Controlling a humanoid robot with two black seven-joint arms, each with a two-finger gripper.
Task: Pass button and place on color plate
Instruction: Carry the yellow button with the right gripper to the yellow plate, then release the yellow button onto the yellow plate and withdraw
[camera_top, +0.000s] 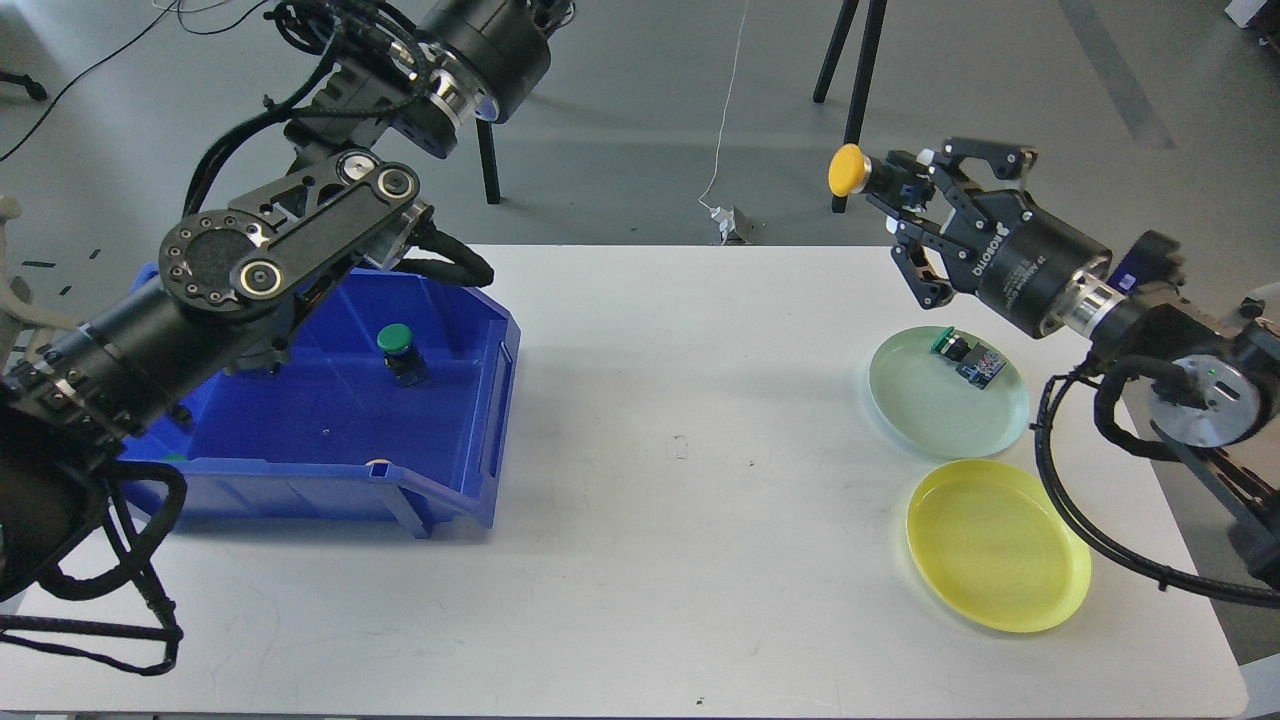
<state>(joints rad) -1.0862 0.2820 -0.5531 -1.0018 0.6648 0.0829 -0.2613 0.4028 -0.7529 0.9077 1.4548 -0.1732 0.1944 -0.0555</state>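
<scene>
My right gripper (893, 190) is shut on a yellow-capped button (847, 170) and holds it high, beyond the table's far edge, up and left of the plates. A pale green plate (925, 410) at the right holds a green button (967, 357) on its far side. An empty yellow plate (997, 545) lies in front of it. Another green-capped button (398, 347) stands in the blue bin (480, 390) at the left. My left arm rises out of the top of the view, so its gripper is out of view.
The white table (680, 450) spreads between the bin and the plates. Black tripod legs (850, 70) and a hanging white cable (728, 120) stand beyond the far edge. My right arm's cables (1070, 500) loop beside the plates.
</scene>
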